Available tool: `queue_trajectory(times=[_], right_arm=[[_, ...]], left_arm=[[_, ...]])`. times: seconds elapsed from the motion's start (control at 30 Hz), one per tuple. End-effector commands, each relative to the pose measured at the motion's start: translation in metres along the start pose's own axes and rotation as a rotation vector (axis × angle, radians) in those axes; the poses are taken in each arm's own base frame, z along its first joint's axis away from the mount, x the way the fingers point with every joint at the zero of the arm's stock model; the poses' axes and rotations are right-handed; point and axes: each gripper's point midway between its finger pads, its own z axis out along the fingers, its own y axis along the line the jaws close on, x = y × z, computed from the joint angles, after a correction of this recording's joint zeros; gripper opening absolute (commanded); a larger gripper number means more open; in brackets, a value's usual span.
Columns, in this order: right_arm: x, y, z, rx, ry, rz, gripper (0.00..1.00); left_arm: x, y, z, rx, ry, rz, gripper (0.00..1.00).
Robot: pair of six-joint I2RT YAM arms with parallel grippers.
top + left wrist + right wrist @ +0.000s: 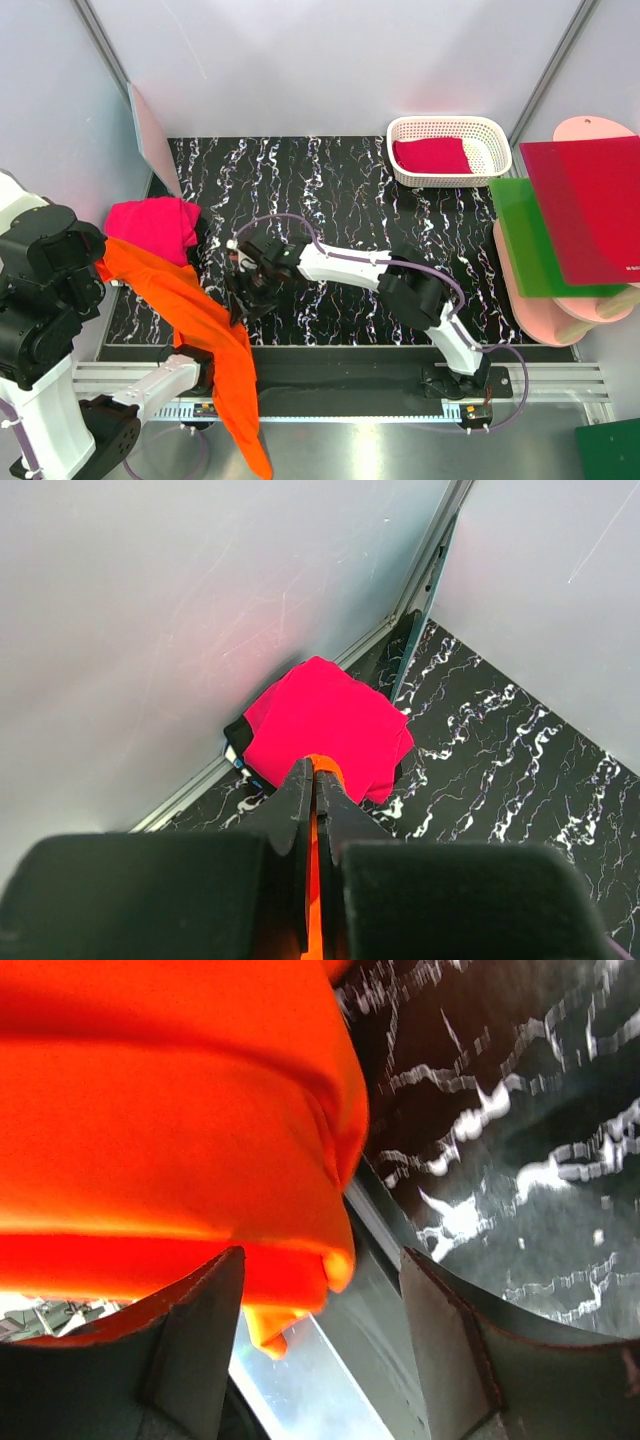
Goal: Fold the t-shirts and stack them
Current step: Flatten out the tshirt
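Observation:
A bright orange t-shirt [205, 325] hangs in a long band from the table's left side down over the front edge. My left gripper [108, 266] is shut on its upper end; in the left wrist view orange cloth [327, 770] shows between the closed fingers [314, 767]. My right gripper [243, 298] is open beside the shirt's right edge. In the right wrist view a folded orange edge [170, 1110] lies just above and between the spread fingers [320, 1260]. A magenta-pink t-shirt [152, 224] lies folded at the far left [325, 725]. A crimson t-shirt [432, 156] lies folded in a white basket [450, 124].
Red [590, 205] and green [528, 240] plastic sheets lie on pale pink boards [560, 312] at the right. Another pale board [153, 135] leans on the left wall. The black marbled table [340, 190] has a metal rail [340, 375] along its front.

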Motion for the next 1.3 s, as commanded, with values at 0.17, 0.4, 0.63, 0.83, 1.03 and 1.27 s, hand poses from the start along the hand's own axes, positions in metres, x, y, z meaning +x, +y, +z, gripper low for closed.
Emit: queue_trajectory(times=[0.17, 0.4, 0.63, 0.83, 1.03, 1.27], right_arm=[[-0.028, 0.017, 0.019, -0.092, -0.007, -0.073, 0.68], [-0.029, 0.023, 0.0, -0.118, 0.005, -0.084, 0.0], [-0.071, -0.012, -0.095, 0.181, -0.302, -0.081, 0.0], [-0.116, -0.032, -0.219, 0.504, -0.679, -0.113, 0.0], [-0.139, -0.026, -0.264, 0.621, -0.805, -0.183, 0.0], [-0.094, -0.066, -0.17, 0.529, -0.429, -0.092, 0.04]], left_arm=[[0.02, 0.021, -0.004, -0.058, 0.069, 0.145, 0.0], [0.022, 0.016, 0.0, -0.062, 0.079, 0.149, 0.0], [0.024, 0.002, 0.007, -0.063, 0.097, 0.143, 0.0], [0.028, -0.02, 0.017, -0.029, 0.117, 0.14, 0.0], [0.035, -0.036, 0.025, -0.005, 0.144, 0.141, 0.0], [0.039, -0.036, 0.028, -0.037, 0.159, 0.169, 0.0]])
